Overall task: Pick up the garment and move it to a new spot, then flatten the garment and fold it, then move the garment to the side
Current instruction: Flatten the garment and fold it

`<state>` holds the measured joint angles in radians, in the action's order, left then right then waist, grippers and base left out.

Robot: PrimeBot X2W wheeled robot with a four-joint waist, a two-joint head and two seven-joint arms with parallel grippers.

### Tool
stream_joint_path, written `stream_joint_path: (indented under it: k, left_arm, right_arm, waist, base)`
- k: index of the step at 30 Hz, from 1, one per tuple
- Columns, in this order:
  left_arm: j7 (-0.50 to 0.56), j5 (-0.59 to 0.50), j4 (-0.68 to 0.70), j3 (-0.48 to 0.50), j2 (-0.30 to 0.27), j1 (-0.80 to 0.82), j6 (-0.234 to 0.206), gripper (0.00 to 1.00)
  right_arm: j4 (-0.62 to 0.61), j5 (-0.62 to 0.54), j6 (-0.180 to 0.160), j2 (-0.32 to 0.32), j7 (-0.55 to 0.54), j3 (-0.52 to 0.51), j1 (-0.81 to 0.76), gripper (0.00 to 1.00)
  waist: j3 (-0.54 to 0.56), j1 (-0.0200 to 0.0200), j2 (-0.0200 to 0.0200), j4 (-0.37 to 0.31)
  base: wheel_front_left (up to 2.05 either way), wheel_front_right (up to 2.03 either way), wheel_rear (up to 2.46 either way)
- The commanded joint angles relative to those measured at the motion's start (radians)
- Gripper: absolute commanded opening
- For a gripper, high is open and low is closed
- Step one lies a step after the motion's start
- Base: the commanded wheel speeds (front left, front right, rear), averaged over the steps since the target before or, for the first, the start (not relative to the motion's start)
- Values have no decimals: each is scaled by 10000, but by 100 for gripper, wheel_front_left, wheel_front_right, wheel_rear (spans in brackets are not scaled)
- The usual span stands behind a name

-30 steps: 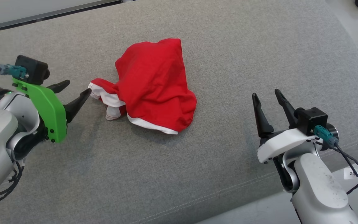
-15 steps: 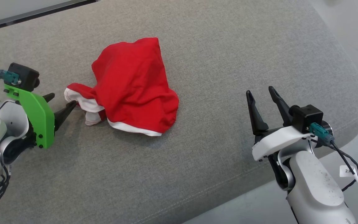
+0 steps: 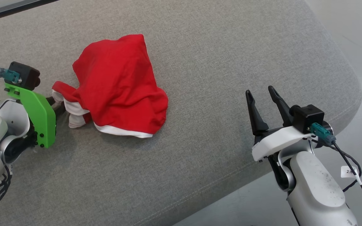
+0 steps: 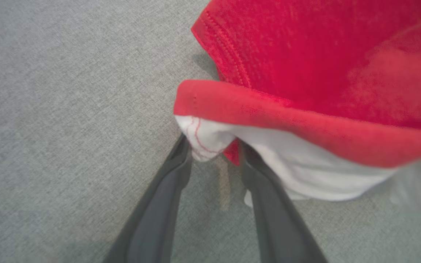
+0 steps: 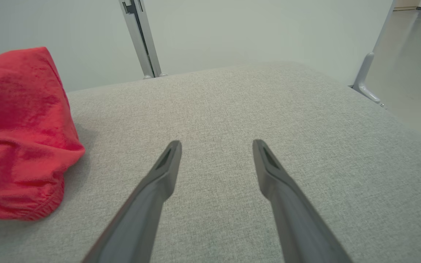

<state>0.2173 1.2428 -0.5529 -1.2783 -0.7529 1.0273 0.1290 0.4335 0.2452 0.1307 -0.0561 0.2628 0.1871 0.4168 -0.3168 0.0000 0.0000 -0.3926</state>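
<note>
The garment (image 3: pixel 118 88), red with white lining, lies crumpled on the grey cushion (image 3: pixel 200 62), left of its middle. Its long axis runs from the robot outward. A narrow red peak points away at the far end, and a broad white-edged hem lies at the near end. A red and white fold sticks out toward the robot's left.

The left arm reaches in low from the left, with its green plate on edge. The left pincer (image 3: pixel 56 105) points at that fold. In the left wrist view its two fingers (image 4: pixel 265 204) stand apart on either side of the white corner, not clenched on it.

The right arm rises at the lower right. The right pincer (image 3: pixel 259 91) points away, released and spread wide over bare cushion, well apart from the garment.
</note>
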Motion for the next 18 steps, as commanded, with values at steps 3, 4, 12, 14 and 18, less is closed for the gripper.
stream_joint_path:
  k: [3,4,12,14,18]
  left_arm:
    - [-139,-110,18,-12,-36,125,13,0]
    - [-153,-132,48,-15,-41,154,13,0]
    - [-554,-424,142,-23,-7,109,13,0]
    - [-630,-478,175,-25,39,5,13,0]
    - [-725,-747,384,-26,73,-279,13,0]
  right_arm:
    - [-11,28,1,5,45,-67,92,100]
    - [-1,6,1,2,45,-120,71,100]
    - [89,-124,1,-13,45,-240,-14,100]
    - [95,-155,1,-34,45,-287,-70,100]
    - [148,-187,1,-103,44,-332,-174,100]
  waist:
    - [-11,0,0,13]
    - [3,0,0,55]
    - [304,0,0,585]
    - [403,0,0,802]
    - [636,0,0,1305]
  base:
    - [0,0,0]
    - [0,0,0]
    - [0,0,0]
    - [0,0,0]
    - [0,0,0]
